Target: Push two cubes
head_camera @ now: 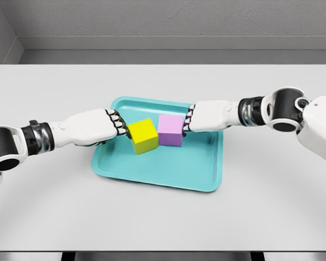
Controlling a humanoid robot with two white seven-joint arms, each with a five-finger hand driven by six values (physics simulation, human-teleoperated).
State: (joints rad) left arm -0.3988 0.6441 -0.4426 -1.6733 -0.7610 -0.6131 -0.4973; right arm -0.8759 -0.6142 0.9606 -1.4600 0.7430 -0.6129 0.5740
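A yellow cube (143, 136) and a pink cube (171, 130) sit side by side on a teal tray (168, 171), touching at one edge. My left hand (118, 124) reaches in from the left with its fingers curled into a fist, the knuckles pressed against the yellow cube's left face. From the right, my right hand (188, 119) is also curled, its knuckles against the pink cube's right face. Neither hand grasps anything.
The tray lies in the middle of a white table (54, 206). A grey wall runs behind the table's far edge.
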